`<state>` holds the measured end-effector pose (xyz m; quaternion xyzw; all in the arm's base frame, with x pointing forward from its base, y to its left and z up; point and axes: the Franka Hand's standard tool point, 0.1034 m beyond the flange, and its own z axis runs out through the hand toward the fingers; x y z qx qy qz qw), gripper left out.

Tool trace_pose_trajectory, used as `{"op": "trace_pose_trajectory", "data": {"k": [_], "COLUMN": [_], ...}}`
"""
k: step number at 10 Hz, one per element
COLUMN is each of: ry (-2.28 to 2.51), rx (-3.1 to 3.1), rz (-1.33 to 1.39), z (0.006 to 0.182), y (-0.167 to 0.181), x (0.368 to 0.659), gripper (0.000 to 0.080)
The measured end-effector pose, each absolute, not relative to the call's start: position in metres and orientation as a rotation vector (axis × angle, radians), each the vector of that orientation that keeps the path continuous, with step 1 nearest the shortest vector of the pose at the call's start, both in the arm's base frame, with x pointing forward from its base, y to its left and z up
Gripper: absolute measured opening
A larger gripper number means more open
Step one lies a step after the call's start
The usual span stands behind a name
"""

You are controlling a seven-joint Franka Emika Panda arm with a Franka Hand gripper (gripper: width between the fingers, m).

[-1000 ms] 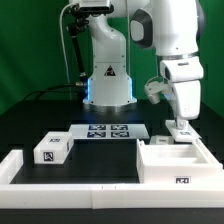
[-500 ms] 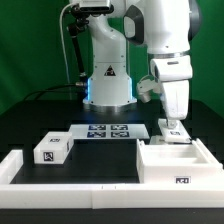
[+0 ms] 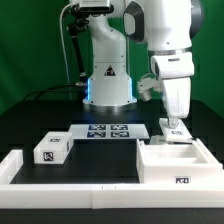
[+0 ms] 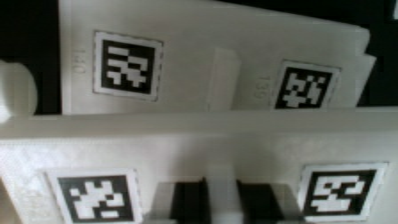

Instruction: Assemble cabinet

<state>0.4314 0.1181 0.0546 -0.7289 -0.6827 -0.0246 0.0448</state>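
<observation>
The cabinet (image 3: 186,172), a large white boxy shell with a tag on its front, sits at the exterior view's right. My gripper (image 3: 174,121) hangs over its rear edge, shut on a small white tagged piece (image 3: 175,129) that it holds at the shell's back wall. In the wrist view the gripper (image 4: 235,205) shows two dark fingers close together against this tagged white piece (image 4: 178,160). Behind it lies a white panel with two tags (image 4: 214,70). A small white tagged block (image 3: 52,150) lies on the table at the exterior view's left.
The marker board (image 3: 108,132) lies flat mid-table in front of the robot base (image 3: 108,85). A long white border rail (image 3: 75,184) runs along the front and turns up the exterior view's left side. Black table surface lies between block and cabinet.
Since one second ago the arm has shifted toward the exterior view's left and slightly up, carrying the tagged piece with it. It has crept slightly up and to the right over the last half second.
</observation>
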Motion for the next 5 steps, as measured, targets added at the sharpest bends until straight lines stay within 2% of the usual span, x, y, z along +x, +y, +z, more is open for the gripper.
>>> {"op": "trace_pose_trajectory", "data": {"k": [5], "ry": [-2.087], "rx": [-2.232], "rz": [-0.086], "z": [0.0568], "y": [0.1184], "x": [0.4361], "gripper": [0.0068]}}
